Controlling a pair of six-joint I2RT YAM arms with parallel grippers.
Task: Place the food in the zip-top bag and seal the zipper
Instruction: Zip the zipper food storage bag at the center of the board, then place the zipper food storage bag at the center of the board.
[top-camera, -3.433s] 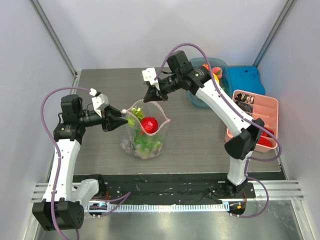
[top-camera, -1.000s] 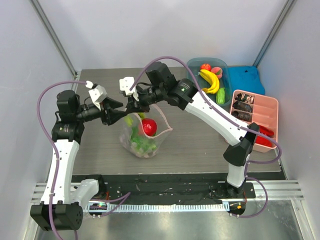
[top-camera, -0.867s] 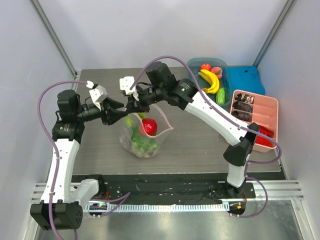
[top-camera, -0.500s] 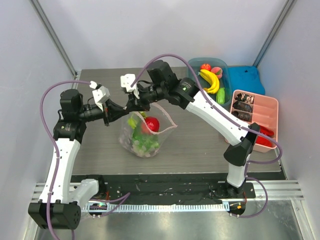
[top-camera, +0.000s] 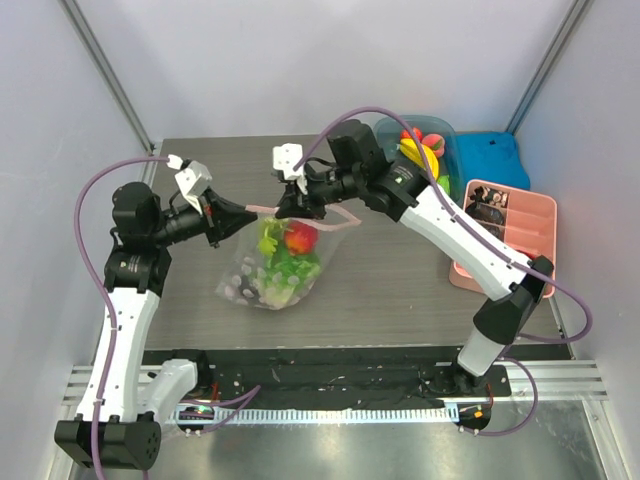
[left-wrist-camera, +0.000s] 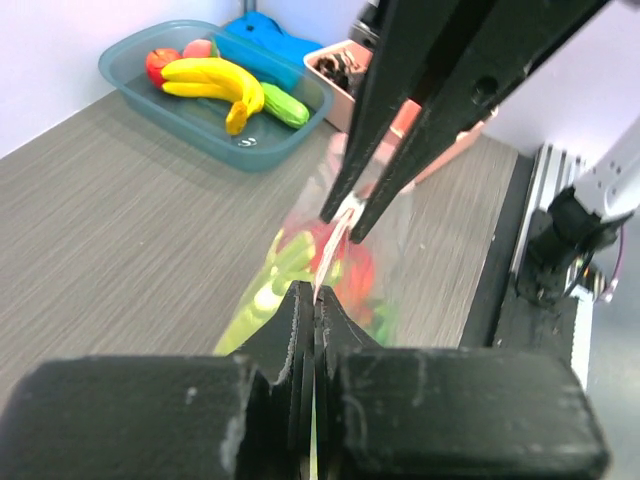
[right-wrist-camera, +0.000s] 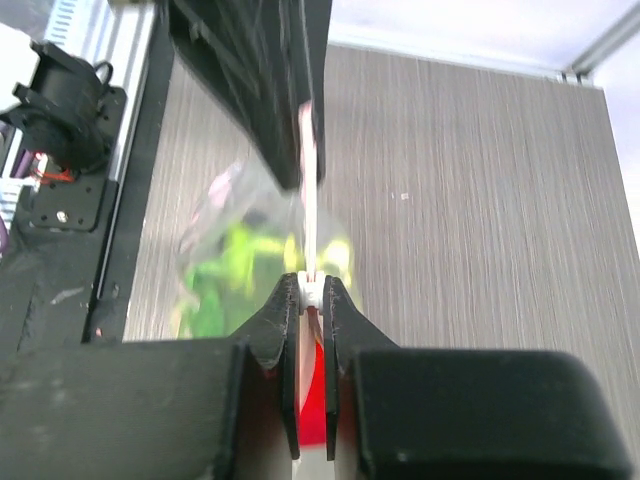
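left gripper (top-camera: 243, 211) and right gripper (top-camera: 298, 207) both pinched shut on the zipper (top-camera: 270, 209), strip taut between them, rest trailing right, nearer the right one; bag (top-camera: 255, 285) hangs below, food (top-camera: 290, 250) inside

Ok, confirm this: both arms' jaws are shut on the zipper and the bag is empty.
Not empty: the top view shows lettuce and a red fruit inside the bag. The rest holds: both arms' jaws are shut on the zipper.
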